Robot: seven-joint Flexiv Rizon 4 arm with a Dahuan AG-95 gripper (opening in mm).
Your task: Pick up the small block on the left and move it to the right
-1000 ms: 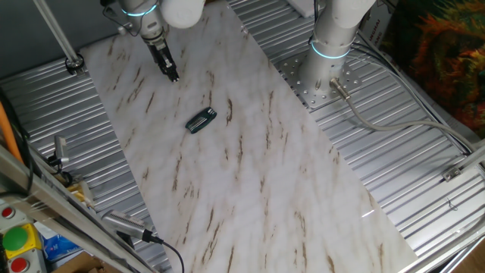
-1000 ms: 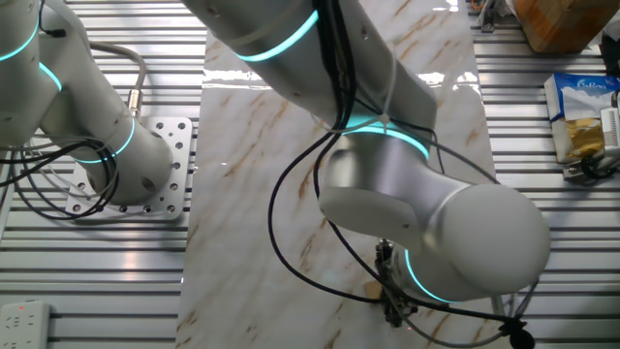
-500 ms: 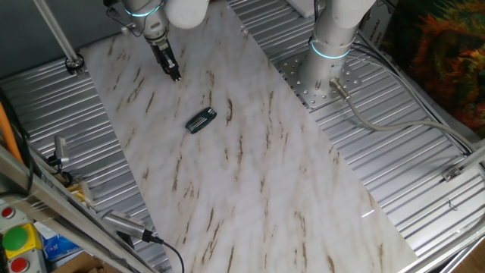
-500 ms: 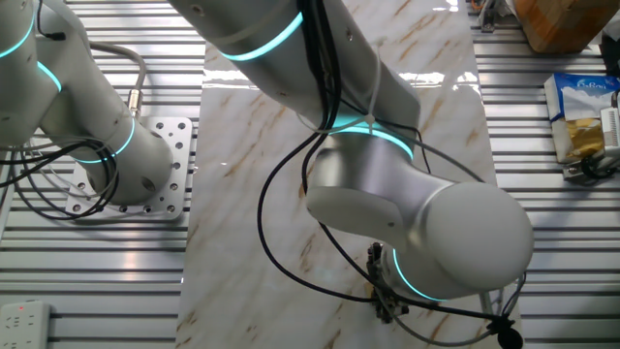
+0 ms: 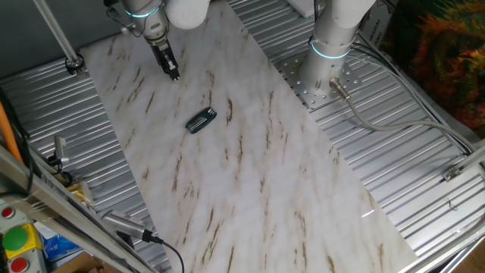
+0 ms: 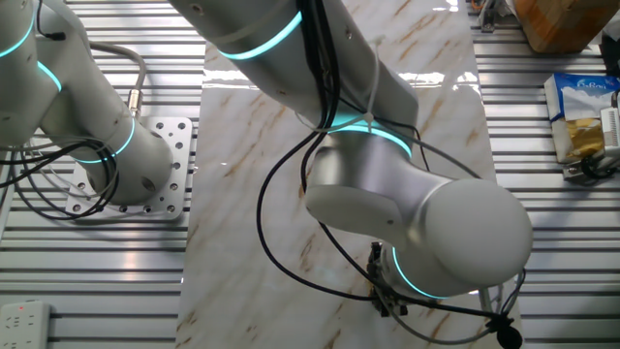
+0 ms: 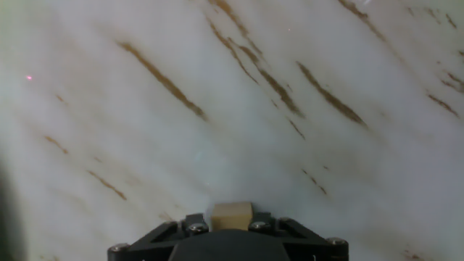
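Above the white, brown-veined marble tabletop [image 5: 250, 167], the black two-finger gripper [image 5: 173, 73] pinches the tiny tan wooden cube [image 7: 232, 216] between closed fingers, not yet lifted for carrying rightward.

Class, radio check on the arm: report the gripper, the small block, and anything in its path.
Gripper shut on the small block, low over the marble table. Flat dark piece lies apart from the gripper, further along the table. Nothing else near the fingers.
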